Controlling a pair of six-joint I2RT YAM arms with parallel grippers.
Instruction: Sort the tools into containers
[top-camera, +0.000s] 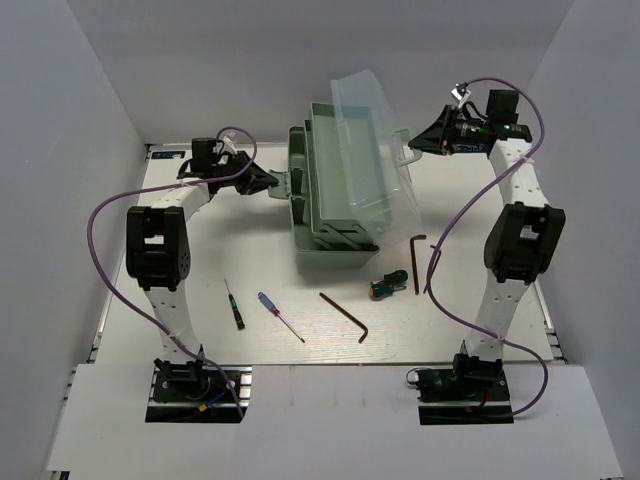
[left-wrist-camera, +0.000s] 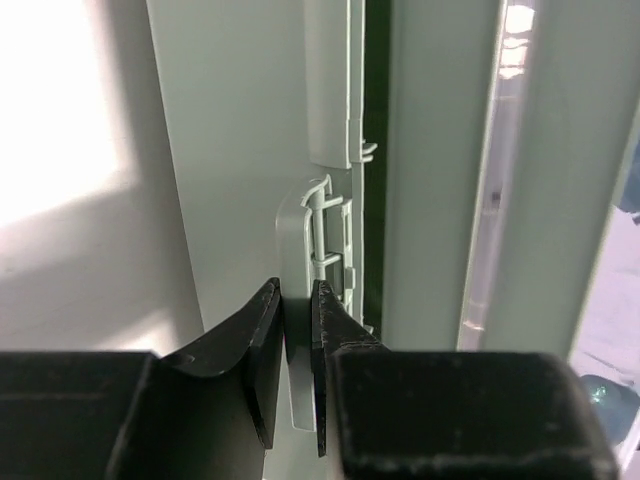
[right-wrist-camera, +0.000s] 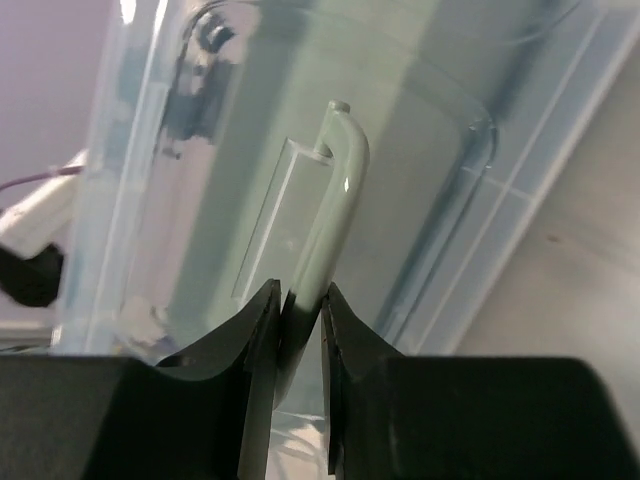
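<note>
The mint-green toolbox (top-camera: 325, 215) stands mid-table with its trays (top-camera: 322, 160) stacked and its translucent lid (top-camera: 375, 140) raised. My left gripper (top-camera: 283, 185) is shut on a pale latch tab (left-wrist-camera: 300, 235) on the box's left side; in the left wrist view my gripper (left-wrist-camera: 297, 292) pinches it. My right gripper (top-camera: 416, 146) is shut on the lid's pale green handle (right-wrist-camera: 338, 190), which the jaws of my gripper (right-wrist-camera: 298, 292) clamp. On the table lie a black-handled screwdriver (top-camera: 233, 305), a blue-handled screwdriver (top-camera: 279, 315), three hex keys (top-camera: 346, 316) (top-camera: 417, 262) and a stubby green-and-orange screwdriver (top-camera: 387, 286).
White walls enclose the table on the left, right and back. Purple cables (top-camera: 105, 250) loop beside both arms. The tools lie between the box's near side and the arm bases (top-camera: 195, 385).
</note>
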